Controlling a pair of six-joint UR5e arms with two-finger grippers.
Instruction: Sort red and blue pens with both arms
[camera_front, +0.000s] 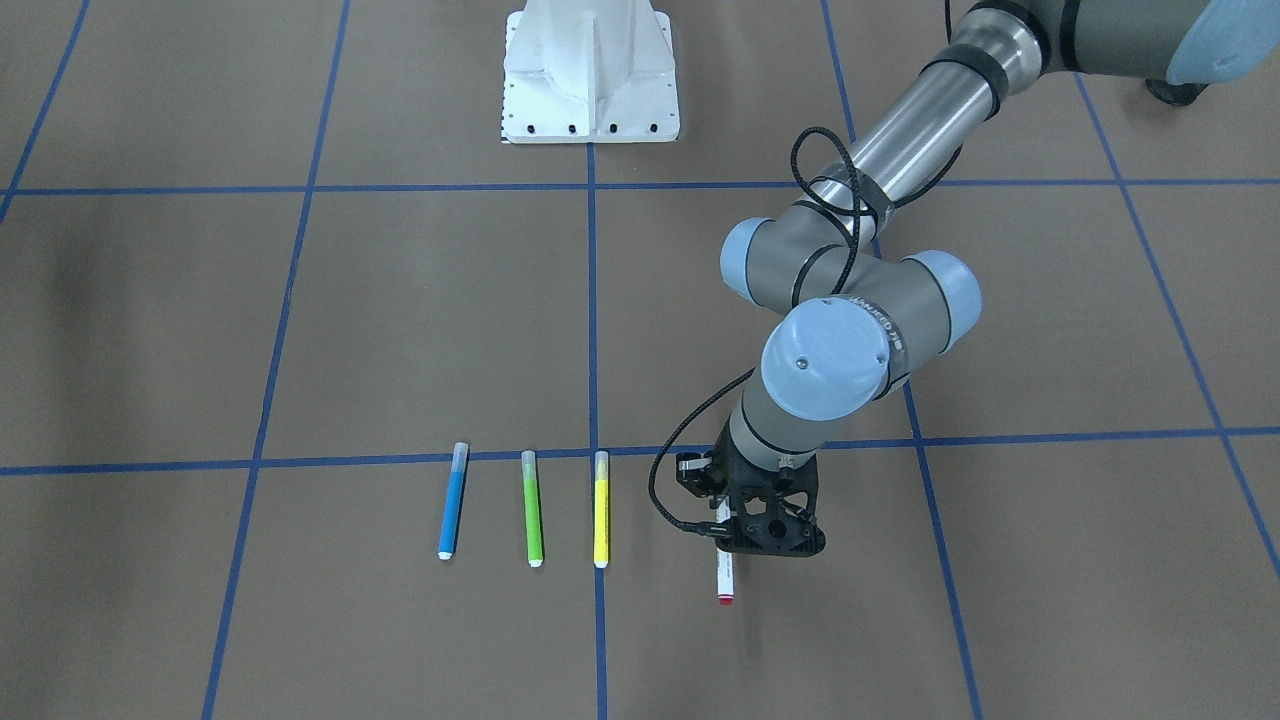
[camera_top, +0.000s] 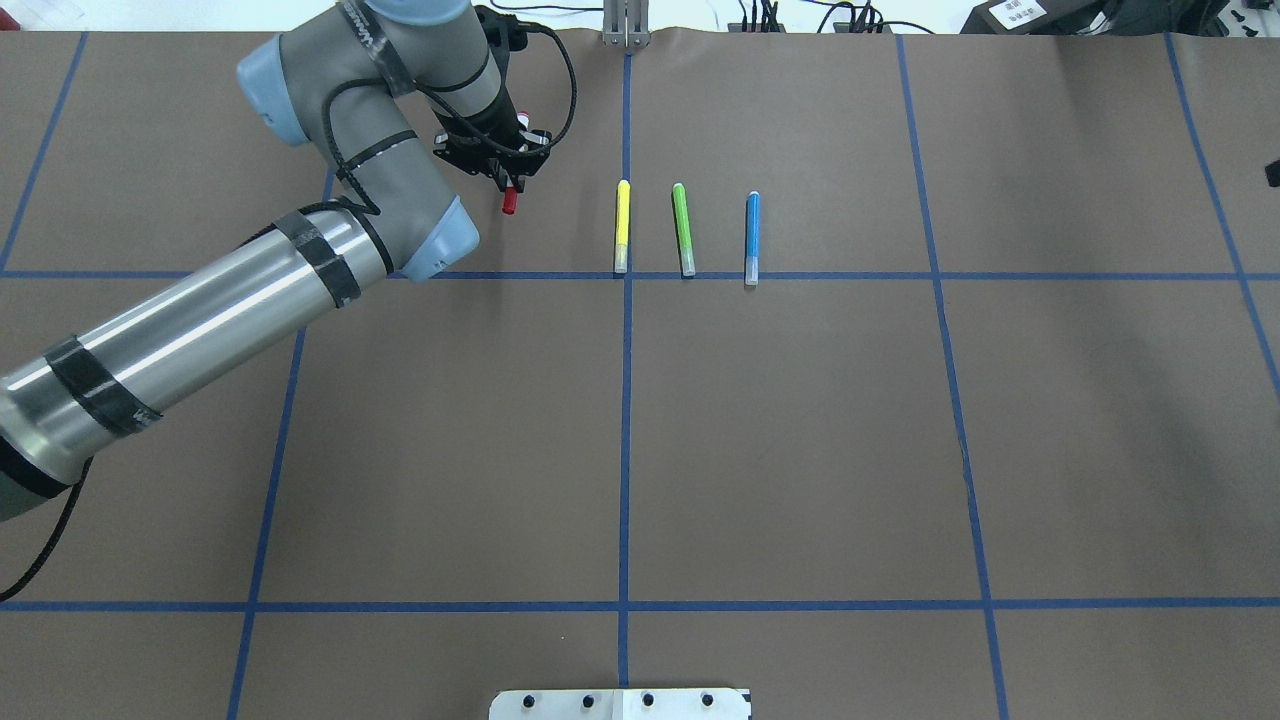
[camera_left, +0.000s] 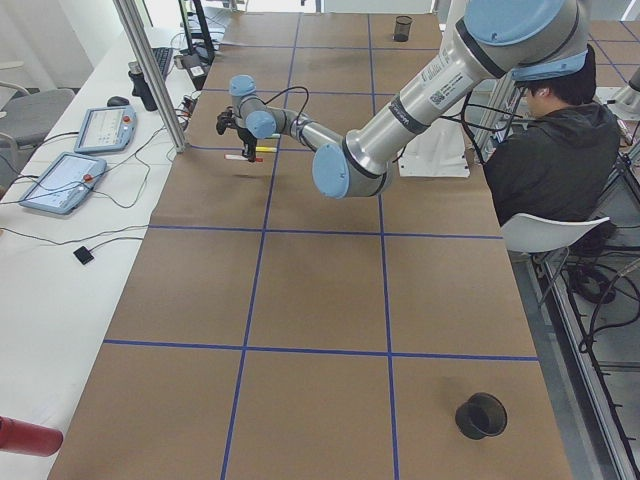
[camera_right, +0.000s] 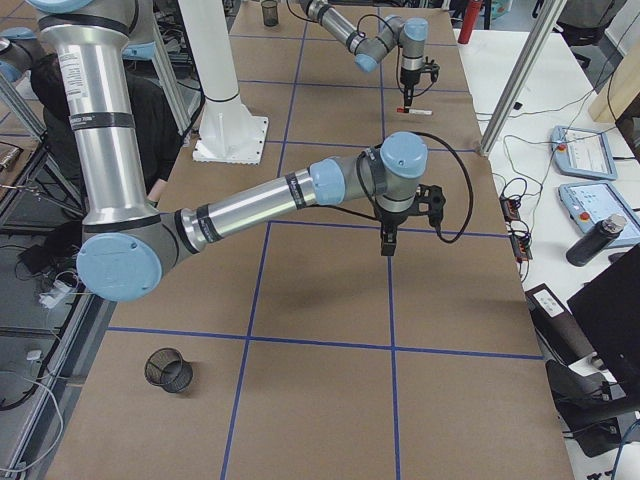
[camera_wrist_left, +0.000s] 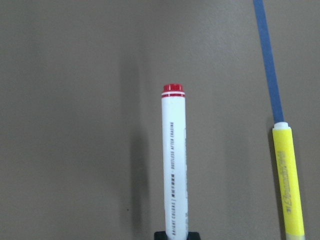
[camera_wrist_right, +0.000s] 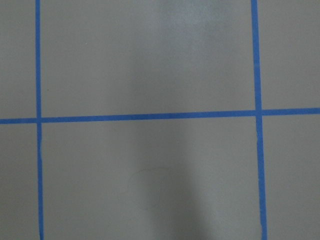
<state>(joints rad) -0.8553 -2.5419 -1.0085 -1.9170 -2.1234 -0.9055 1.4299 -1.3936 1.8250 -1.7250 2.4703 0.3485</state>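
The red pen (camera_front: 724, 578), white-barrelled with a red end band (camera_wrist_left: 173, 90), sticks out from my left gripper (camera_front: 765, 532), which is shut on its barrel. It casts a shadow on the paper beside it, so it hangs a little above the table. In the overhead view its red cap (camera_top: 509, 203) shows below the left gripper (camera_top: 497, 160). The blue pen (camera_front: 452, 513) (camera_top: 752, 237) lies flat at the other end of the row. My right gripper (camera_right: 387, 245) hovers over the table middle, far from the pens; whether it is open or shut cannot be told.
A green marker (camera_front: 532, 508) and a yellow marker (camera_front: 601, 508) lie between the two pens. Black mesh cups (camera_left: 481, 415) (camera_left: 403, 27) stand at both table ends. The white pedestal (camera_front: 590, 70) is at the robot side. A seated person (camera_left: 550, 140) is beside the table.
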